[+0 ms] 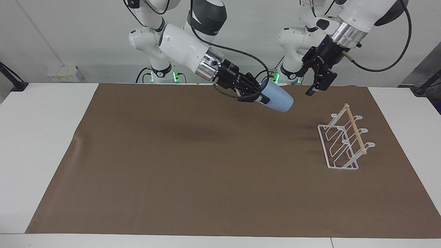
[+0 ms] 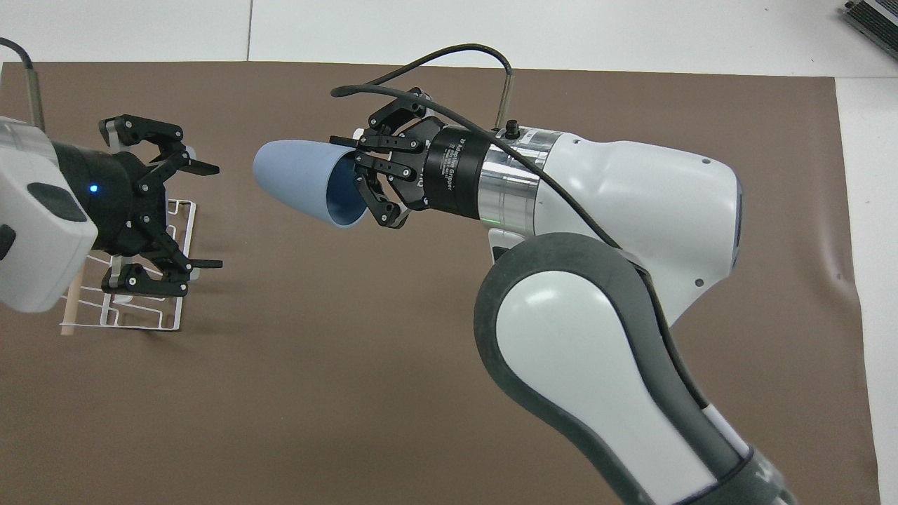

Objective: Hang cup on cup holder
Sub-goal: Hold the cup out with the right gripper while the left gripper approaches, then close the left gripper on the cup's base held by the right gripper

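The light-blue cup (image 1: pixel 278 99) (image 2: pixel 298 179) is held sideways in the air, its closed bottom pointing toward the left arm's end of the table. My right gripper (image 1: pixel 262 96) (image 2: pixel 359 181) is shut on its rim, one finger inside the mouth. My left gripper (image 1: pixel 315 89) (image 2: pixel 210 216) is open and empty, up in the air, its fingers pointing mostly down with a gap between them. The white wire cup holder (image 1: pixel 344 143) with its wooden rod stands on the mat at the left arm's end. In the overhead view the left gripper partly covers the holder (image 2: pixel 179 294).
A brown mat (image 1: pixel 193 165) (image 2: pixel 351 393) covers most of the white table (image 1: pixel 38 137). Nothing else stands on it.
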You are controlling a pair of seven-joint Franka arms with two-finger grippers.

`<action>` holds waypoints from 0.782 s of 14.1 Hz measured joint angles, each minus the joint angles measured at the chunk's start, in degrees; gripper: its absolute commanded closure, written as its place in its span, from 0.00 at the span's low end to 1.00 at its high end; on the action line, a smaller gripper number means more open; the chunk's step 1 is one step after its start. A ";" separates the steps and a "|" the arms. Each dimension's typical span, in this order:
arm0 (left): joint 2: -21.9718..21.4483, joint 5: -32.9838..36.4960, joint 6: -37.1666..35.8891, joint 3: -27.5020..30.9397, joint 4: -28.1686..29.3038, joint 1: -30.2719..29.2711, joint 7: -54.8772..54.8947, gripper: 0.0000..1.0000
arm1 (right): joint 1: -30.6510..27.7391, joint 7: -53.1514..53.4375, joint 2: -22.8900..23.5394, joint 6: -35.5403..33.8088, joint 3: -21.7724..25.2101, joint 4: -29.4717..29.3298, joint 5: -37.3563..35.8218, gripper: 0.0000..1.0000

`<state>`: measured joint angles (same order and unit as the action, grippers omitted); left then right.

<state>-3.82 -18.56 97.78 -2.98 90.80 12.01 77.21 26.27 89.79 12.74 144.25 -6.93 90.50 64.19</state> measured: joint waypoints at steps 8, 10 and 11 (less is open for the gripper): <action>2.14 -1.07 3.72 -0.76 -0.15 0.81 0.00 0.00 | 0.13 0.12 0.14 0.12 0.10 -0.02 0.00 1.00; 4.41 -1.16 4.45 -1.46 -1.63 0.88 -0.05 0.00 | 0.10 0.12 0.21 0.12 0.33 0.05 -0.05 1.00; 5.36 -1.16 4.52 -1.67 -2.64 0.95 -0.12 0.00 | 0.09 0.12 0.29 0.12 0.47 0.04 -0.05 1.00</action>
<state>1.54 -19.72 102.30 -4.65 88.16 12.96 77.09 26.36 89.90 13.03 144.37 -6.46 90.54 64.15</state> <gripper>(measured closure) 0.000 0.956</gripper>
